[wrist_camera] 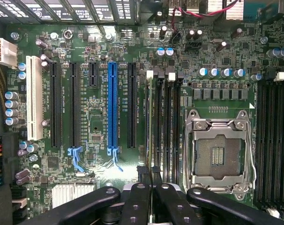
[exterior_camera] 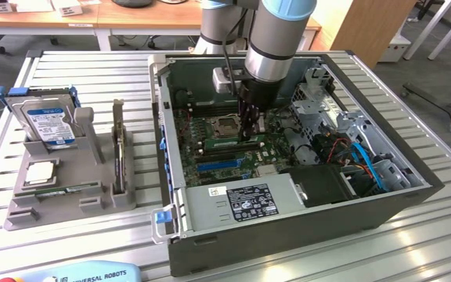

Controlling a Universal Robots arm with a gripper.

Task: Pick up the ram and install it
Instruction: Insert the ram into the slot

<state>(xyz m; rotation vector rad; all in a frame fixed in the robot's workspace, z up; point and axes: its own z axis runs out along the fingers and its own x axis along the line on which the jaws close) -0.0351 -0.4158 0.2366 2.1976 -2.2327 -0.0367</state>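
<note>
**Ram at the memory slots, claw pinched on it**

Item 1. We list the ram (exterior_camera: 224, 143) first. It is a thin green stick standing on edge among the memory slots of the motherboard (exterior_camera: 185, 120). In the exterior view it lies at 6 o'clock of the processor socket (exterior_camera: 227, 125). We cannot tell whether it is fully seated.

Item 2. The gripper (exterior_camera: 248, 136) hangs straight down from the arm (exterior_camera: 276, 35) into the uncovered computer case (exterior_camera: 288, 235). Its claw is narrow, the tips pinched on the ram's upper edge. In the wrist view we see the black fingers (wrist_camera: 137, 201) drawn together over the memory slot nearest the long card slots.

Item 3. In the exterior view the blue slot (exterior_camera: 218, 165) lies at 6 o'clock of the ram, and a small silver heat sink (exterior_camera: 269, 169) sits at 3 o'clock of that slot. The grey power supply (exterior_camera: 241, 202) with its black label sits at 6 o'clock in the case. Blue cables (exterior_camera: 364, 161) run at 3 o'clock.

Item 4. At 9 o'clock of the case, well apart on the slatted table (exterior_camera: 77, 70), we record a grey tray (exterior_camera: 22, 217). It holds:
- a hard drive (exterior_camera: 49, 120), upright at the tray's 12 o'clock end
- a square silver processor chip (exterior_camera: 40, 171), lying flat
- a dark expansion card (exterior_camera: 118, 153), on edge along the 3 o'clock side
- a flat green strip (exterior_camera: 65, 189), at 6 o'clock of the chip
</note>
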